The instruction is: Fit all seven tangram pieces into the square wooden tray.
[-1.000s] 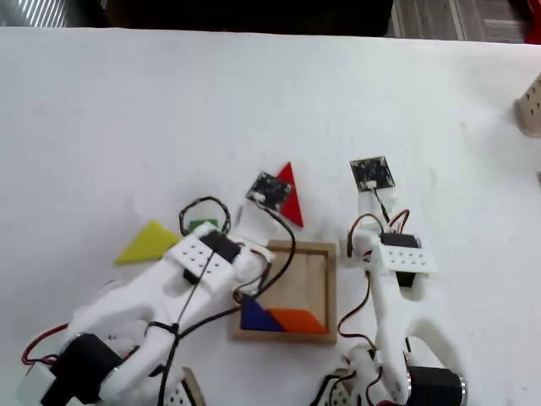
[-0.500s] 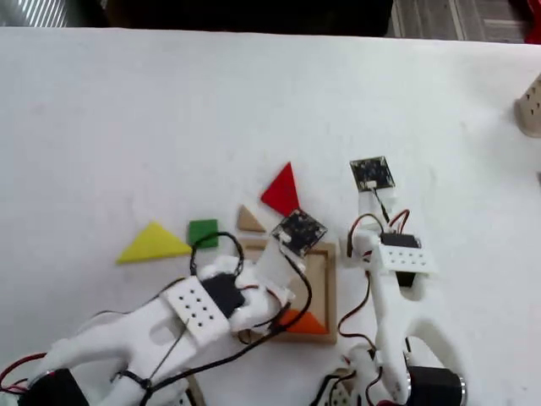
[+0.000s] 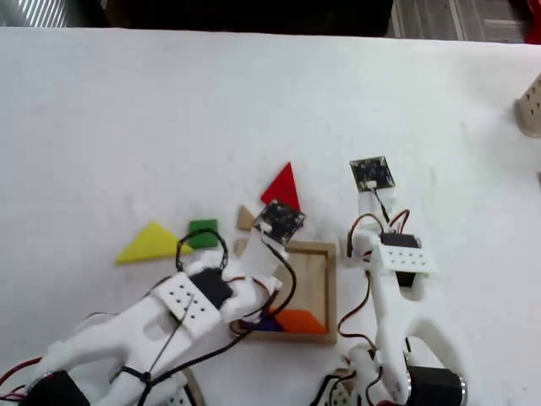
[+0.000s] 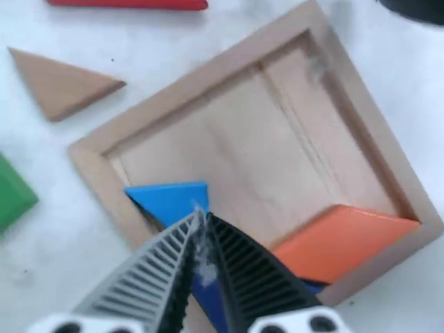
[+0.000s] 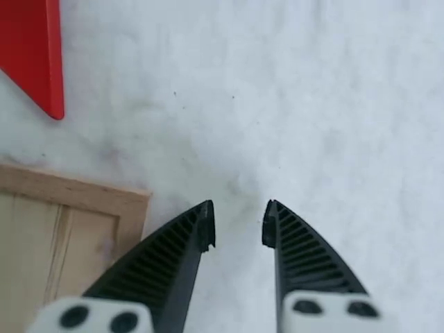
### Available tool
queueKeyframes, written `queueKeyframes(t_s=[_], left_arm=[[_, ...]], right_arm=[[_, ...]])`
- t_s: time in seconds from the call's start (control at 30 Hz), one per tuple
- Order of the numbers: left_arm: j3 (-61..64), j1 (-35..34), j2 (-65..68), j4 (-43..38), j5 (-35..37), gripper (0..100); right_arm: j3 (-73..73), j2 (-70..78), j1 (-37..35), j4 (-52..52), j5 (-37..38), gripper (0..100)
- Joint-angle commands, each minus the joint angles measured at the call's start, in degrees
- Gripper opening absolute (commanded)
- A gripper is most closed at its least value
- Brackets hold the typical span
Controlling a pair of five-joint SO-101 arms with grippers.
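The square wooden tray (image 3: 317, 275) lies near the table's front. In it are an orange parallelogram (image 3: 297, 320) and a blue triangle (image 3: 269, 323), half hidden under the left arm (image 3: 194, 304). My left gripper (image 4: 201, 216) is shut on the blue triangle (image 4: 166, 201) at a corner of the tray (image 4: 208, 69), beside the orange piece (image 4: 340, 239). Outside lie a red triangle (image 3: 283, 186), a tan triangle (image 3: 245, 218), a green square (image 3: 203, 233) and a yellow triangle (image 3: 150, 243). My right gripper (image 5: 237, 225) hangs open over bare table just off the tray's corner (image 5: 76, 191).
The right arm (image 3: 397, 254) stands right of the tray. A beige perforated block (image 3: 531, 106) sits at the table's right edge. Wide white table stretches behind the pieces. The red triangle's tip (image 5: 35, 48) lies close to the left arm's wrist camera.
The left arm swung over the tray toward its front, then drew back a little toward the tray's far-left corner. The green square and tan triangle came into sight. The right arm stayed still.
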Motion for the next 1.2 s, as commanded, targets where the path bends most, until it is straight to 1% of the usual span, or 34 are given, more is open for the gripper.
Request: queueKeyframes(t_s=[0.0,0.1,0.27,0.43,0.53,0.63,0.8,0.9,1.03,1.17], left_arm=[[-2.6,1.9,-1.9,-1.8,0.6,2],[-3.2,3.7,-1.9,-1.1,0.7,2],[-2.7,3.4,2.5,-0.9,0.7,2],[-9.0,-0.5,10.4,3.0,0.7,2],[-11.0,-1.5,13.1,5.1,0.7,2],[-11.2,-2.5,13.2,5.5,0.7,2],[-11.1,-6.9,13.2,5.5,0.4,2],[-11.0,-7.8,13.1,5.5,0.4,2],[-12.7,-7.3,12.1,9.9,0.3,2],[-13.5,-7.4,5.5,14.7,0.3,2]], right_arm=[[-2.5,-0.7,-0.5,0.6,0.9,11.9],[-2.5,-0.7,-0.5,0.6,0.9,11.9],[-2.5,-0.7,-0.2,0.6,0.9,11.9],[-2.5,-0.7,-0.2,0.6,0.9,11.9],[-2.5,-0.7,-0.2,0.6,0.9,11.9],[-2.5,-0.7,-0.2,0.6,0.9,11.9],[-2.5,-0.7,-0.2,0.6,0.9,11.9],[-2.5,-0.7,-0.2,0.6,0.9,11.9],[-2.5,-0.7,-0.2,0.6,0.9,11.9],[-2.5,-0.7,-0.2,0.6,0.9,11.9]])
